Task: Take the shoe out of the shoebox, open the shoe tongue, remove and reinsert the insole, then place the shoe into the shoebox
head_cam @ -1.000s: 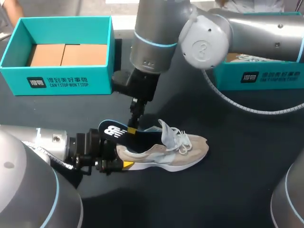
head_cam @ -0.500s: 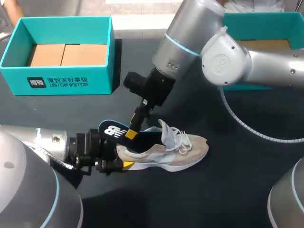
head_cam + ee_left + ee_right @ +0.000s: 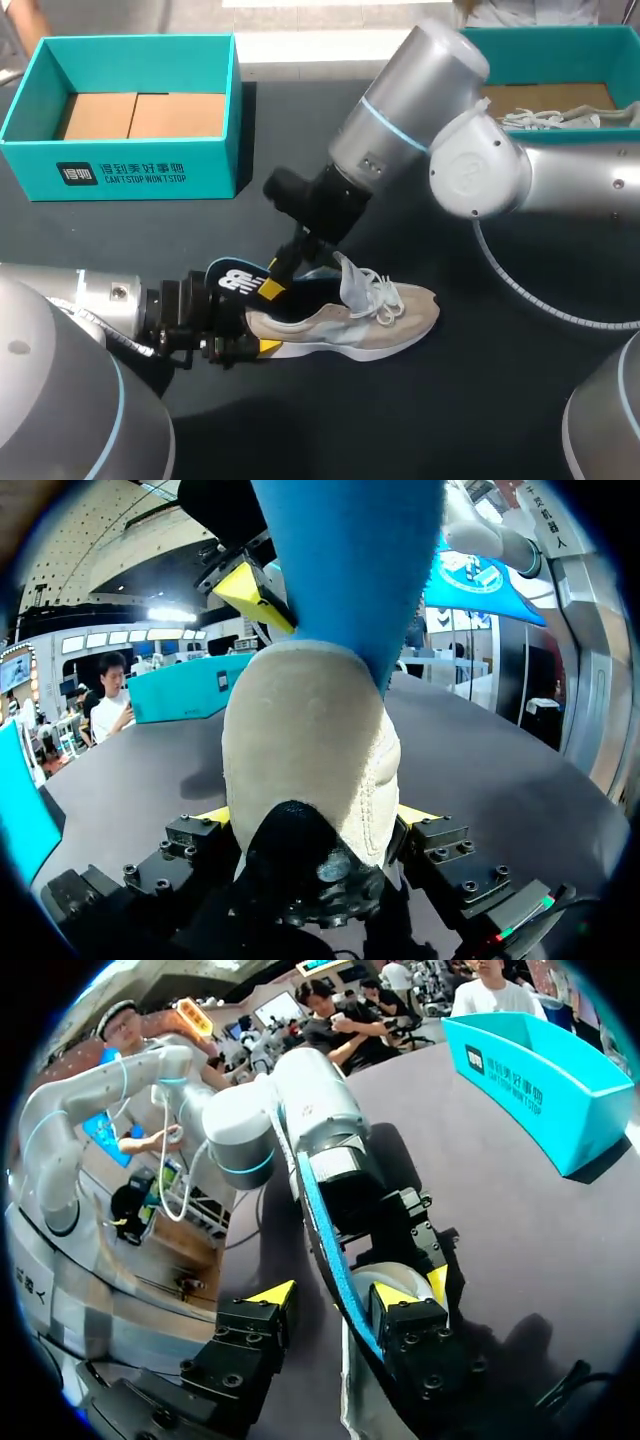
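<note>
Shoe (image 3: 345, 318), a beige one, stands on its sole on the dark desk (image 3: 480, 400), with its heel toward my left arm. The tongue (image 3: 349, 278) is lifted and stands up out of the shoe's opening, with the laces loose beside it.

My left fingers (image 3: 262, 340) are closed on the heel of the shoe. In the left wrist view a yellow tip presses on each side of the heel, so the shoe is gripped from two sides.

The insole (image 3: 233, 279) is only partly in the shoe. Its front end goes down into the opening. Its back end, dark with a white mark, rises above the heel and leans outward over my left fingers.

My right fingers (image 3: 271, 287) are just above the heel end of the shoe, at the raised part of the insole. In the right wrist view they stand apart and the blue edge of the insole passes between them. It lies against one finger, and the other finger is clear of it, so I do not count this as a grip.

An open teal shoebox (image 3: 120, 170) with brown cardboard (image 3: 140, 115) inside stands well apart from the shoe, behind its heel end. A second teal shoebox (image 3: 600, 40) stands well behind the toe end, and another shoe (image 3: 545, 118) lies in it.
</note>
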